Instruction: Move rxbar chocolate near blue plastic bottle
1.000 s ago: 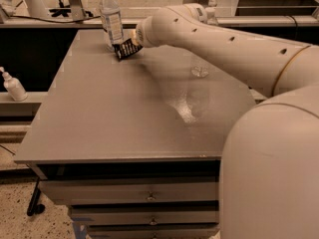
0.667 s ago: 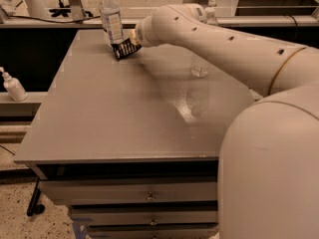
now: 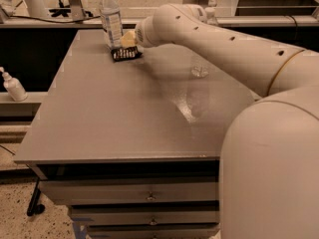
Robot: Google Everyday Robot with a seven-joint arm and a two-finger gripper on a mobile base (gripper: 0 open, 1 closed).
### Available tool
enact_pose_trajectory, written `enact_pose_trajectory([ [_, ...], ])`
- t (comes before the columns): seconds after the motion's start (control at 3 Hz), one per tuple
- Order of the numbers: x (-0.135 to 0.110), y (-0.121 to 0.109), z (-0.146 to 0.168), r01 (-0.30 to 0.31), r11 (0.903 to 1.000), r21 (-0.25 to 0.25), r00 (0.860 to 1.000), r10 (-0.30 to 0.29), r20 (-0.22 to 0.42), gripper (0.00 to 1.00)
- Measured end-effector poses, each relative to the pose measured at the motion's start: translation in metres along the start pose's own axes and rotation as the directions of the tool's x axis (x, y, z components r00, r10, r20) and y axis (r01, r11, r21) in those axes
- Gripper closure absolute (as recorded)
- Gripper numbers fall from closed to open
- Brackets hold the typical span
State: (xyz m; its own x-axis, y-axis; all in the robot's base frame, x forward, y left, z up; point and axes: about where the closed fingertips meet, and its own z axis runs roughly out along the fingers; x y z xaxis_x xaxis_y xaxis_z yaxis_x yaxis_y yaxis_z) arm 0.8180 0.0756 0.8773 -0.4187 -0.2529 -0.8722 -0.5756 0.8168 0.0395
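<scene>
From my station, I saw the flat, black, white-lettered wrapper of the rxbar chocolate (image 3: 125, 54) lying on the far left part of the grey, flat-topped table (image 3: 124, 128). It was just in front of the blue plastic bottle (image 3: 110, 15), a clear, upright bottle with a white cap and a bluish label. The bar sat right at the bottle's foot. I could not tell whether the two were touching or a sliver apart.

The cream-coloured arm (image 3: 224, 44) stretched across the table, and its gripper (image 3: 128, 40) was directly over the bar, just beside the bottle's lower half. The pincer was open and had let go of the wrapper.

I judged the job nearly done, since the bar was where the task wanted it. What seemed to be left was to lift the arm clear without nudging the bottle. A clear object (image 3: 199, 71) stood well apart under the arm, and a small white pump bottle (image 3: 13, 86) sat off to the left of the table. Neither mattered to the task.
</scene>
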Motion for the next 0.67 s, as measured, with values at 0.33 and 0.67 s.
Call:
enact_pose_trajectory([
  [0.33,0.002,0.002,-0.003,0.001,0.9999,-0.011,1.0,-0.001,0.0,0.0],
  [0.67,0.0,0.01,-0.017,0.021,0.9992,-0.034,1.0,-0.02,0.02,0.0],
])
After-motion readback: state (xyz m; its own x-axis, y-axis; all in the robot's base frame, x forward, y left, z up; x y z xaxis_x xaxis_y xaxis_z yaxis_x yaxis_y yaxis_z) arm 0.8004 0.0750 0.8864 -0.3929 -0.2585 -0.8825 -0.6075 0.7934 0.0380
